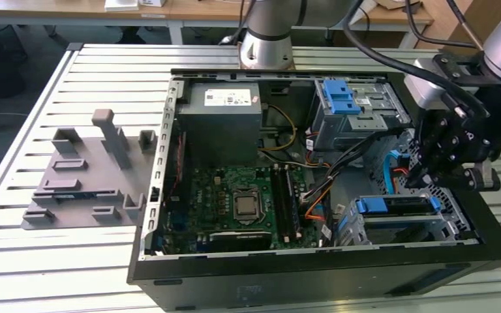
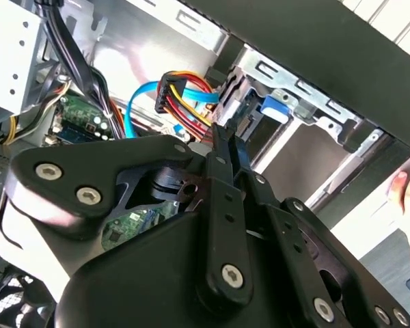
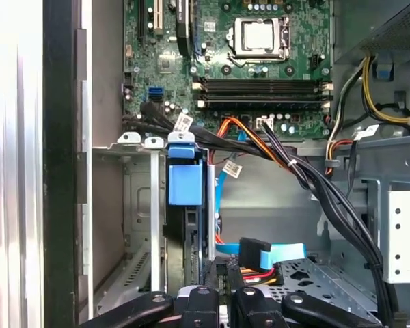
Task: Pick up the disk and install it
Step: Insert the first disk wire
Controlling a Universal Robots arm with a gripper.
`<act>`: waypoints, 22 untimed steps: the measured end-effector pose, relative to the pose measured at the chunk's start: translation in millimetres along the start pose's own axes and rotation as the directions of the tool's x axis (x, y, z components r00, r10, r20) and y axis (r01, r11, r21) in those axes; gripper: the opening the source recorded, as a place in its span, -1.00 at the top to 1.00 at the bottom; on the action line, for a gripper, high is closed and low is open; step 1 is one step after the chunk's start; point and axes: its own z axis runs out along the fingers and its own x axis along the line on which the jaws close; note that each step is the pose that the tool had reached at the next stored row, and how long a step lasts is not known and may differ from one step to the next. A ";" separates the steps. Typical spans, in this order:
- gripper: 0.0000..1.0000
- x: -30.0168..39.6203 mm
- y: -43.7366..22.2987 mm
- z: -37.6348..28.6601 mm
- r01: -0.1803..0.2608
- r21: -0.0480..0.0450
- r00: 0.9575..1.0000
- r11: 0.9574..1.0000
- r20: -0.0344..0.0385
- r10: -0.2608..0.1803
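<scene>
The disk (image 1: 396, 206), a flat drive with blue carrier rails, lies in the lower drive bay at the front corner of the open computer case (image 1: 320, 277). In the first wrist view the disk (image 3: 185, 225) sits edge-on in the bay with its blue tab towards the motherboard. My gripper (image 1: 429, 182) hangs just above the disk's end at the exterior view's right. The fingers are shut together with nothing between them. In the second wrist view the gripper (image 2: 227, 143) points at the blue tab (image 2: 273, 109). In the first wrist view my gripper (image 3: 222, 301) is close to the disk's end.
A grey cage with two blue tabs (image 1: 348, 98) and a grey power supply box (image 1: 224, 111) fill the case's far side. Loose blue, red and orange cables (image 3: 266, 256) run beside the bay. A grey fixture (image 1: 85, 176) stands on the slatted table. A hand (image 2: 404, 191) is outside the case.
</scene>
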 end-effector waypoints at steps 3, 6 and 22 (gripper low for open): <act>0.68 5.9 -0.3 1.9 -0.003 -0.001 1.000 1.000 0.000 0.003; 0.68 7.0 -0.5 3.8 -0.003 -0.001 1.000 1.000 0.000 0.003; 0.68 10.7 -1.5 10.2 -0.004 -0.002 1.000 1.000 0.001 0.004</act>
